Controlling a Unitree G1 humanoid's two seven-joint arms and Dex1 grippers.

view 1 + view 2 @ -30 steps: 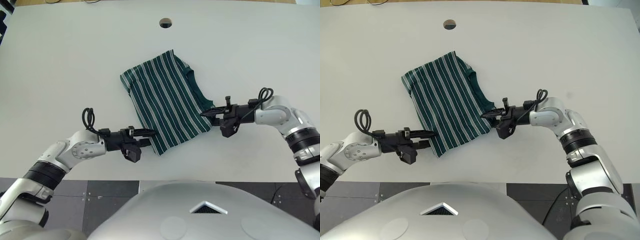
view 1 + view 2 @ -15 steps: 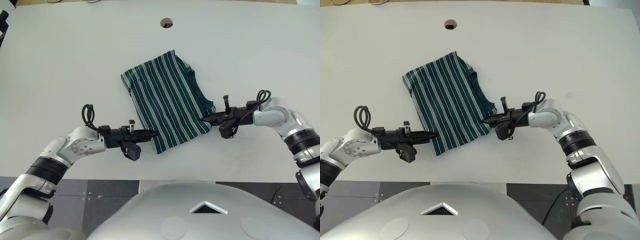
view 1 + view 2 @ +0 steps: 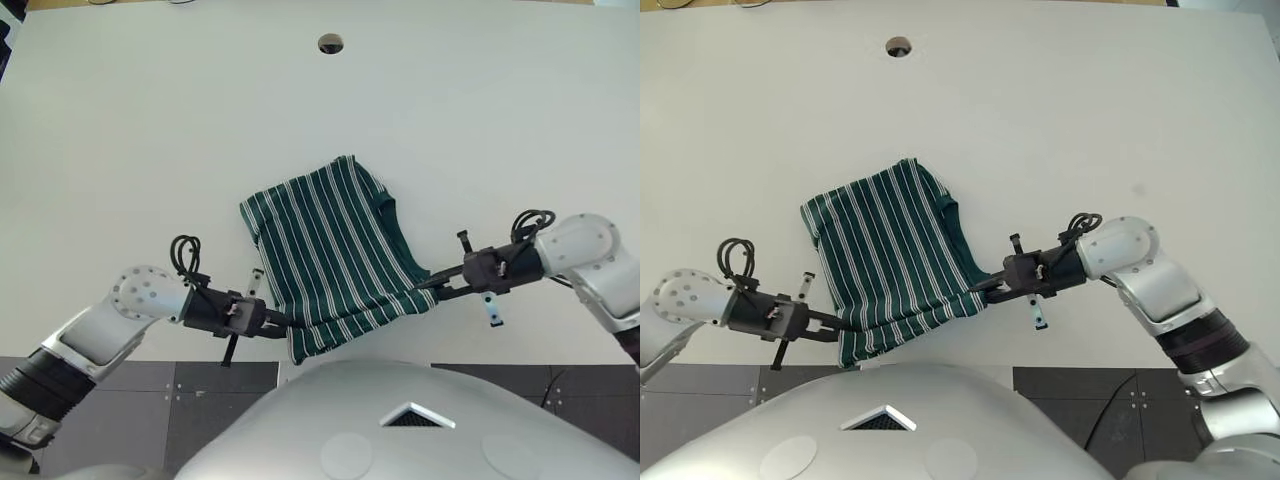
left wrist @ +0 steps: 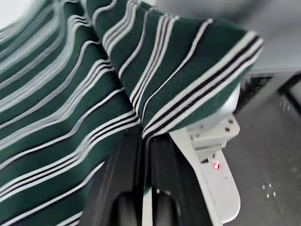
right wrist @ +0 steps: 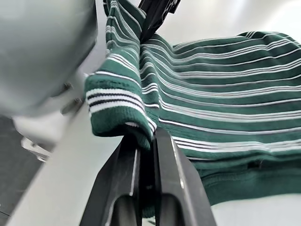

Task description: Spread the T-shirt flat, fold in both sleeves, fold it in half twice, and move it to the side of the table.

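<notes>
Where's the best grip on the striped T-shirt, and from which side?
The two near corners, each from its outer side, coming in low along the table. The T-shirt is folded, so only stacked edges offer a pinch. Left gripper and right gripper are shut there.

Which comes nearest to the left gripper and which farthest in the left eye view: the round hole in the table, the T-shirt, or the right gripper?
1. The T-shirt: its near left corner is pinched in the left gripper.
2. The right gripper: to the right, holding the shirt's other near corner.
3. The round hole: at the far edge of the table, well beyond the shirt.
</notes>
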